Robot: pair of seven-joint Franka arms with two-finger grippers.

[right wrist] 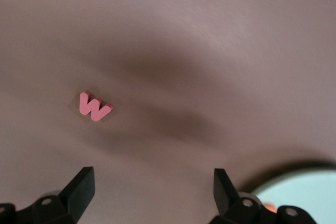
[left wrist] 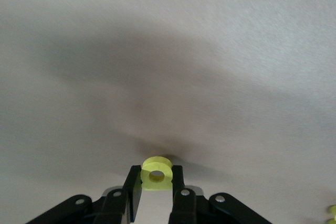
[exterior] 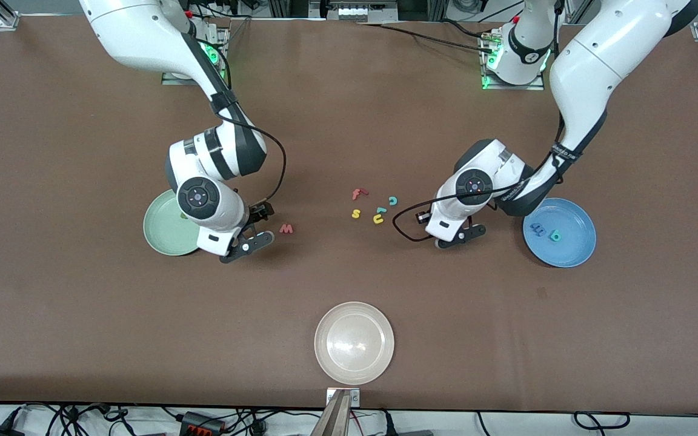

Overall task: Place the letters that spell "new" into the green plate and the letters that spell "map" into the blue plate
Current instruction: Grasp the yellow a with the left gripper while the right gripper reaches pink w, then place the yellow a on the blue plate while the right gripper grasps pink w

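Two tools are in my feeds. My left tool (left wrist: 157, 195) is closed on the yellow a (left wrist: 157, 173), its fingers (left wrist: 134, 190) pinching the letter from both sides just above the brown bench (exterior: 82, 315), between the loose letter cluster and the blue plate (exterior: 560, 232). My right tool (right wrist: 152, 192) hangs with its fingers spread wide and nothing between them, low over the bench beside the green plate (exterior: 164, 230), and the salmon-red w (right wrist: 93, 107) lies flat on the bench a little way from it, toward the middle. I count three plates: the green one at the right arm's end, partly hidden under that arm; the blue one at the left arm's end; and a cream-white plate (exterior: 354, 343) nearest the front camera. In the blue plate I count two letters, the blue m (exterior: 538, 231) and the teal p (exterior: 555, 236), lying side by side. In the middle of the bench I see several loose letters close together, among them a red f (exterior: 358, 194), a yellow s (exterior: 355, 213), a teal c (exterior: 393, 200) and a yellow u (exterior: 378, 219). What lies in the green plate I cannot make out.
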